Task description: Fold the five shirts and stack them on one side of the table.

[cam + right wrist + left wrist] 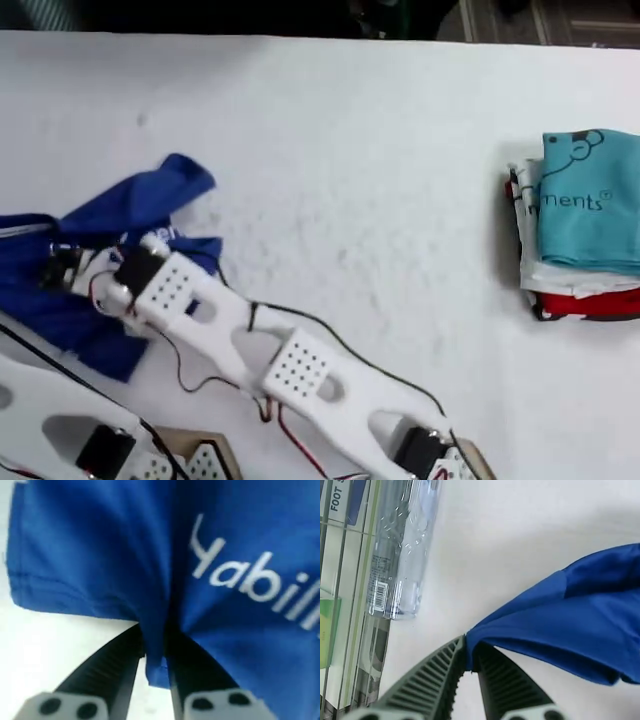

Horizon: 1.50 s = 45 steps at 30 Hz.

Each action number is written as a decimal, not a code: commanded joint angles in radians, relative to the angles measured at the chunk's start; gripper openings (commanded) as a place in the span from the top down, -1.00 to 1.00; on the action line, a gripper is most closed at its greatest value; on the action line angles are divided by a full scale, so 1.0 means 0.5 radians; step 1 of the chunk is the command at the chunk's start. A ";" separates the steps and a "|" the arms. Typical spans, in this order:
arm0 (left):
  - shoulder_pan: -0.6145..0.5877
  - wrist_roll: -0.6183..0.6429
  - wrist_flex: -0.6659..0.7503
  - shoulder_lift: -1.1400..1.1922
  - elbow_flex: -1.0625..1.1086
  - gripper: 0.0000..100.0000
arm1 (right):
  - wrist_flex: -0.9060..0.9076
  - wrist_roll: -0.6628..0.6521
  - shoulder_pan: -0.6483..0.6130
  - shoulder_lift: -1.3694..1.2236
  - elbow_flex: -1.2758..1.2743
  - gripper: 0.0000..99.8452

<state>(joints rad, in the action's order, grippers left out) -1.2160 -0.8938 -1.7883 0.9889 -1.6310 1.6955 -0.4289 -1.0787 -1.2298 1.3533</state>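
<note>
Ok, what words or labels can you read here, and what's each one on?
Teal shirt: dark lettering, partly hidden by the fold.
Blue shirt: white lettering, running out of the picture.
Bottle: label print, too small to read.
Packaging beside the bottle: lettering cut off at the edge.

White lettering on blue shirt (75,555), well apart from stack (570,285); dark lettering on teal shirt (590,200) topping stack; barcode on clear bottle (400,555).
</note>
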 commanded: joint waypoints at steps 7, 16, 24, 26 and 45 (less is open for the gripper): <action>0.183 0.006 -0.003 -0.351 -0.049 0.95 | 0.057 -0.021 0.400 0.569 -0.267 0.96; 0.557 0.086 -0.003 -0.511 -0.049 0.95 | 0.054 -0.193 0.763 1.327 -0.991 0.96; 0.861 0.430 -0.006 -0.652 -0.012 0.95 | 0.048 -0.365 1.183 1.864 -1.519 0.96; 0.941 0.512 -0.006 -0.738 0.123 0.95 | 0.048 -0.439 1.303 1.944 -1.559 0.96; 1.594 0.479 0.080 -1.889 2.759 0.95 | 0.029 -0.875 1.797 1.855 -2.028 0.96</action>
<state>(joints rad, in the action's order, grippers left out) -0.4242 -0.6345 -1.7806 0.1174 -0.3974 1.7123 -0.8600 -0.1857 -0.3030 0.3928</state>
